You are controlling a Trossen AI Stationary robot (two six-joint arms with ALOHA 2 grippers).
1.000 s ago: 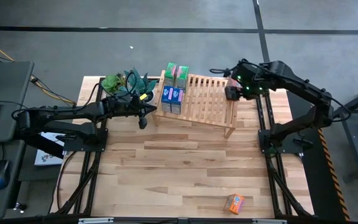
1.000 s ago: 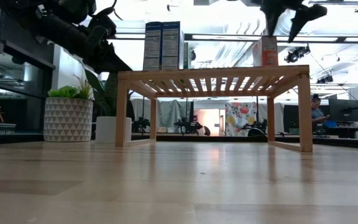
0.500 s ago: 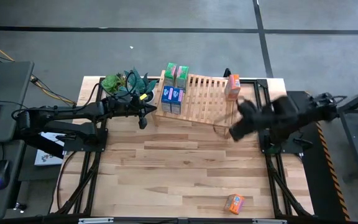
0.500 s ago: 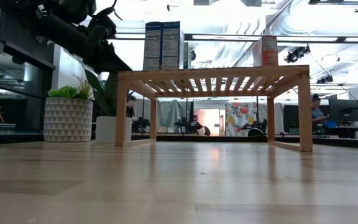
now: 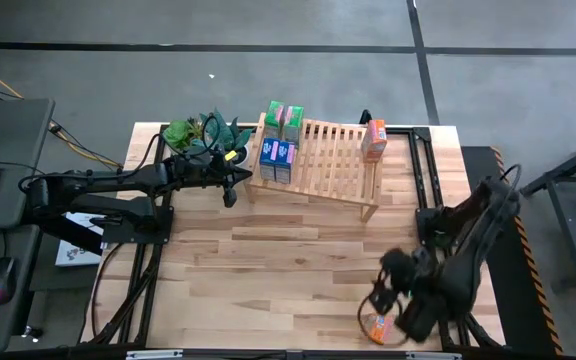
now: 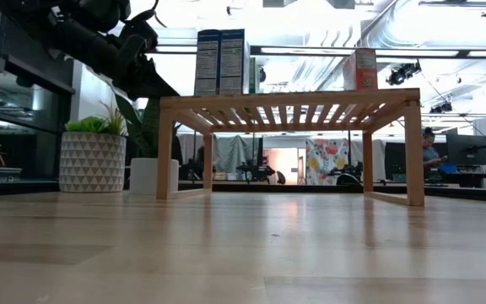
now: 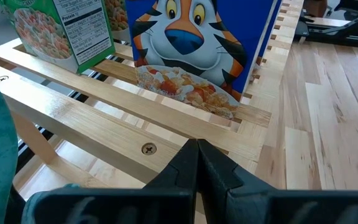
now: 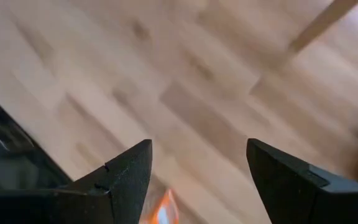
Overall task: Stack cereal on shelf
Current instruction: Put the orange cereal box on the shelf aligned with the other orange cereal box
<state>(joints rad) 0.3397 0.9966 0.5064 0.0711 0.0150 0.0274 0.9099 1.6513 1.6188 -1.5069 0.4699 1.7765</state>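
Observation:
The wooden shelf [image 5: 320,168] stands at the table's far middle. Two green boxes [image 5: 283,118] and two blue boxes [image 5: 277,158] stand upright on its left end, and one orange box [image 5: 373,139] stands on its far right corner. The blue boxes [image 6: 222,61] and that orange box [image 6: 365,68] also show in the low view. Another orange box [image 5: 376,326] lies on the table near the front edge. My right gripper [image 8: 197,180] is part open, high above the table and still short of that box, blurred in the high view [image 5: 388,300]. My left gripper [image 7: 197,155] is shut and empty beside the shelf's left end [image 5: 230,190].
Potted green plants [image 5: 203,132] stand at the table's far left, behind my left arm; a patterned pot [image 6: 93,160] shows in the low view. The table's front edge [image 5: 288,350] runs close below the loose orange box. Bare planks lie between the shelf and that box.
My right gripper has left the shelf's far right corner, where the orange box stays standing. It has swung fast toward the table's near edge and gone down a little toward the loose orange box.

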